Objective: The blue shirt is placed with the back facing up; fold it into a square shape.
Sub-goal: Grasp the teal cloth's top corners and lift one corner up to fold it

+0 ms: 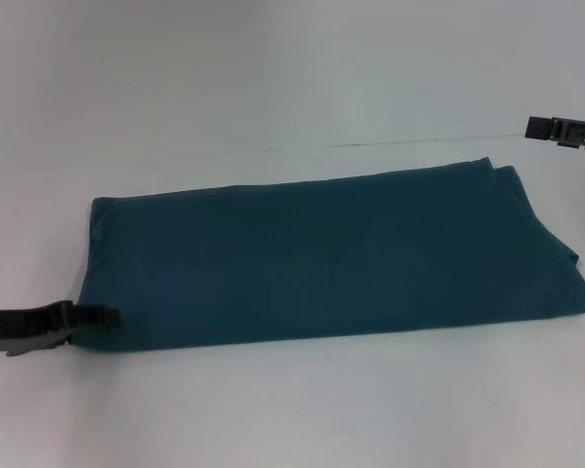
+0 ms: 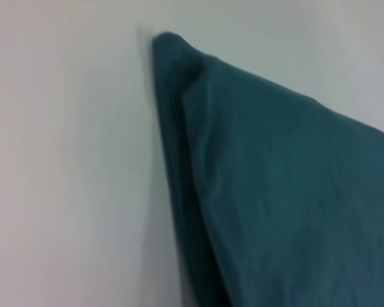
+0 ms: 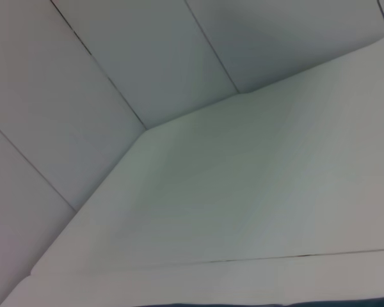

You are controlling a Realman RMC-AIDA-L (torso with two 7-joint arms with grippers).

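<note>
White tabletop (image 1: 292, 58) runs under everything, and the blue shirt (image 1: 322, 258) lies across its middle as a long, flat band, already doubled lengthwise, plain side up, no lettering showing. Its right end shows a second layer peeking out behind the top one, so the edges there are not perfectly matched. The left gripper (image 1: 96, 317) sits low at the shirt's near left corner, tips touching or just overlapping the hem; whether its fingers are spread or pinching cloth I cannot tell. The right gripper (image 1: 551, 128) hangs beyond the shirt's far right corner, well apart from the fabric; its fingers cannot be judged either. My reading is that the lengthwise folds are done and the remaining step is the crosswise one: bringing one short end over onto the other to turn the band into a square. That calls for a firm hold through all layers at the left end, and probably the far corner too, so the stack does not slide apart. The left wrist view adds what the head view lacks, a close look at the shirt corner with its stacked layers and soft fold edge. The right wrist view shows only table and wall panels, with a thin sliver of shirt at one edge.
</note>
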